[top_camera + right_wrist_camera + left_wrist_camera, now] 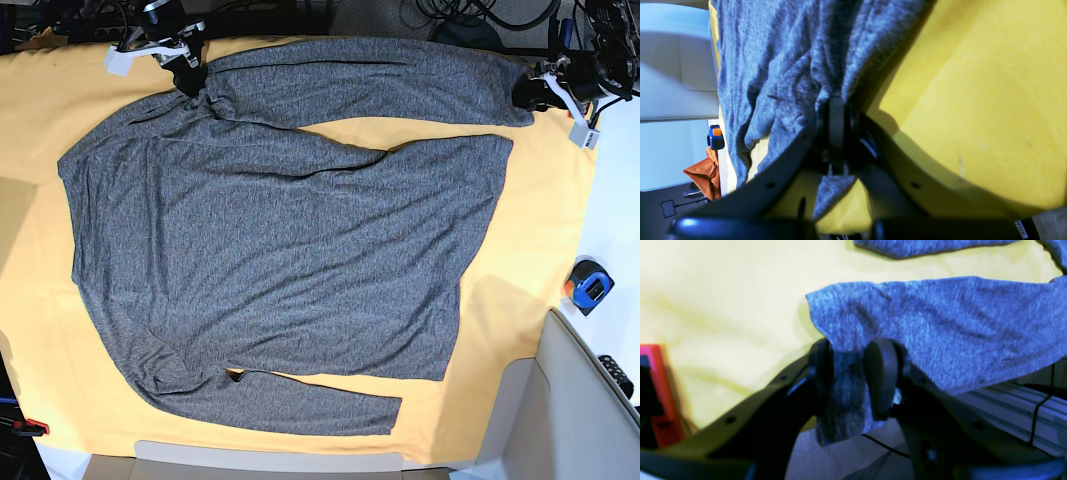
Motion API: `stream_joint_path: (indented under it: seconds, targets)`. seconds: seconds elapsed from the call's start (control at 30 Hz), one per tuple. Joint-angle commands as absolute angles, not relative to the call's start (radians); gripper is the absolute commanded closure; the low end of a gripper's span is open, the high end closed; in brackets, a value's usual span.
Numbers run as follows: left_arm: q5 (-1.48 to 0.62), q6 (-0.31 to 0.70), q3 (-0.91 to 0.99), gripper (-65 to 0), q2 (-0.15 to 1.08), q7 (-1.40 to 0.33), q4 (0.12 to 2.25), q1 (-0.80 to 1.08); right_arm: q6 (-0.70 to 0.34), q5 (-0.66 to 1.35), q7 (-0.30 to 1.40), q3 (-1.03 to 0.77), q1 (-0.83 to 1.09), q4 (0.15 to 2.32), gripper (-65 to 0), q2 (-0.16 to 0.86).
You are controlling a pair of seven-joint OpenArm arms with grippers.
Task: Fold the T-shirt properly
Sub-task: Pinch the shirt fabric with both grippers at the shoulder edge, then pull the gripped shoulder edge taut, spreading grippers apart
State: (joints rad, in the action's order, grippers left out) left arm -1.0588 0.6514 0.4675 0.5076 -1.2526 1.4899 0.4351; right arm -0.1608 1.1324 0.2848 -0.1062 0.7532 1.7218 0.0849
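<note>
No legible text or labels anywhere.

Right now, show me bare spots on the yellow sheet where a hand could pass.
Free: the wedge of sheet between the upper sleeve and the shirt body; the strip right of the hem, toward the tape measure; the bottom right corner beside the lower sleeve. Crowded: the top corners, where the left gripper and right gripper clamp the shirt.
</note>
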Motion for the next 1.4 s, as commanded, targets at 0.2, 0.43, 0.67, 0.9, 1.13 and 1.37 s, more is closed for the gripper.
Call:
stream_joint_path:
  seconds: [0.2, 0.43, 0.67, 0.9, 1.13, 1.37]
  targets:
    - [-1.04, 0.648, 0.389, -18.4, 0.524, -1.264, 1.491, 0.444, -0.104, 1.101, 0.348, -0.099, 0.769, 1.71, 0.0, 0.085]
    - [-1.04, 0.648, 0.306, -0.2, 0.521, -1.26, 1.491, 0.438, -0.104, 1.101, 0.348, -0.099, 0.769, 1.71, 0.0, 0.085]
    - [-1.044, 0.648, 0.352, 0.0, 0.524, -1.259, 1.56, 0.441, -0.104, 0.998, 0.348, -0.099, 0.773, 1.741, 0.0, 0.082]
    - [-1.046, 0.65, 0.447, 0.0, 0.524, -1.267, 1.748, 0.475, -0.101, 0.835, 0.348, -0.099, 0.791, 1.867, 0.0, 0.076]
    - [-1.049, 0.651, 0.49, 0.0, 0.524, -1.27, 1.794, 0.472, -0.101, 0.773, 0.348, -0.097, 0.799, 1.946, 0.0, 0.082]
    - [-1.049, 0.698, 0.507, 0.0, 0.522, -1.273, 1.794, 0.447, -0.101, 0.734, 0.348, -0.097, 0.791, 1.989, 0.0, 0.082]
